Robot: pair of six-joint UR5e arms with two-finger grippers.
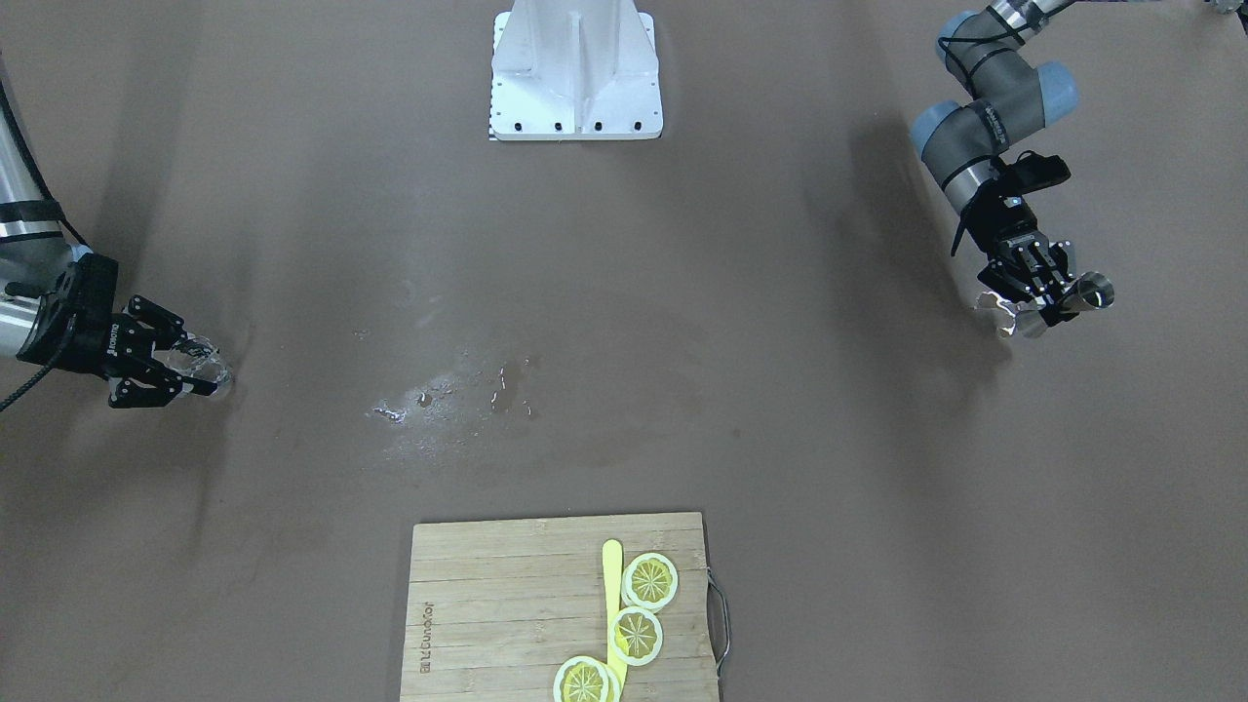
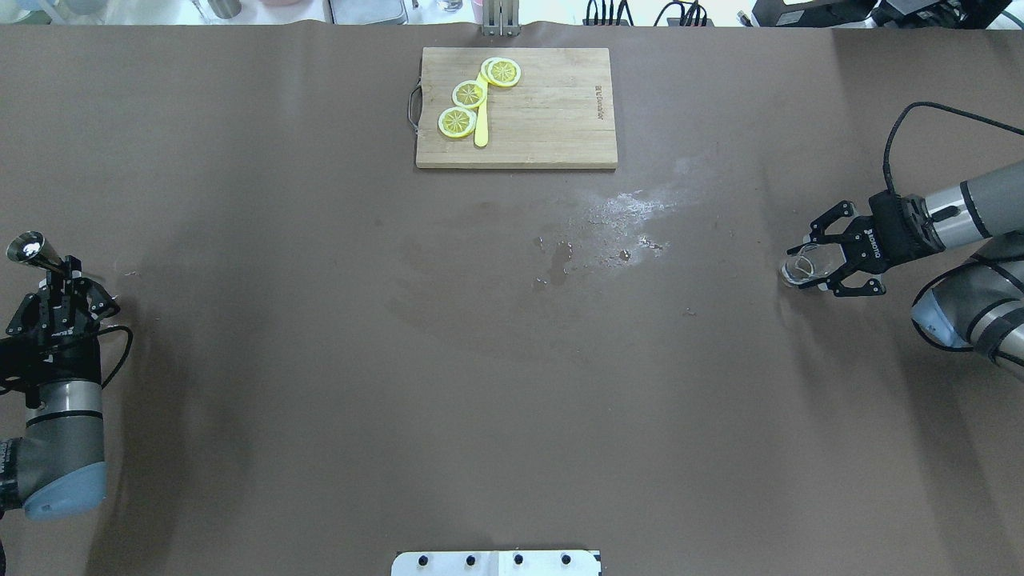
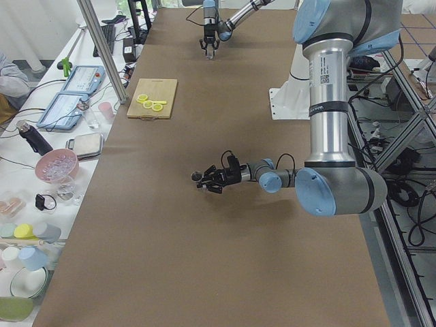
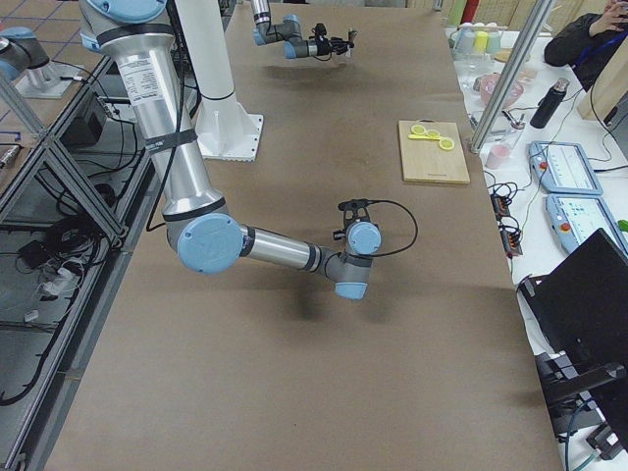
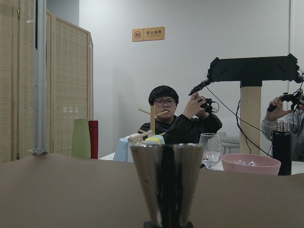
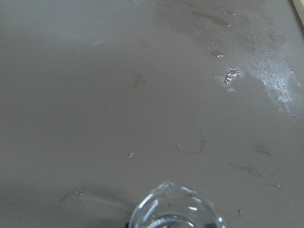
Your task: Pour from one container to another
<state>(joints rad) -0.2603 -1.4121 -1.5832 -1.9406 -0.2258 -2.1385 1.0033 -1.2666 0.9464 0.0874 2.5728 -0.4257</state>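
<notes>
Overhead exterior: ROBOTIQ-marked right claw (image 2: pixel 810 267) grips glass (image 2: pixel 795 270); left claw (image 2: pixel 62 275) grips jigger (image 2: pixel 30 250).

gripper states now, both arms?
Left gripper: closed, holding the metal jigger.
Right gripper: half open, holding the clear glass.

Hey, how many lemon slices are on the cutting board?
3, all on the cutting board along a yellow utensil: far slice, middle slice, near slice. The far slice may hide another beneath.
</notes>
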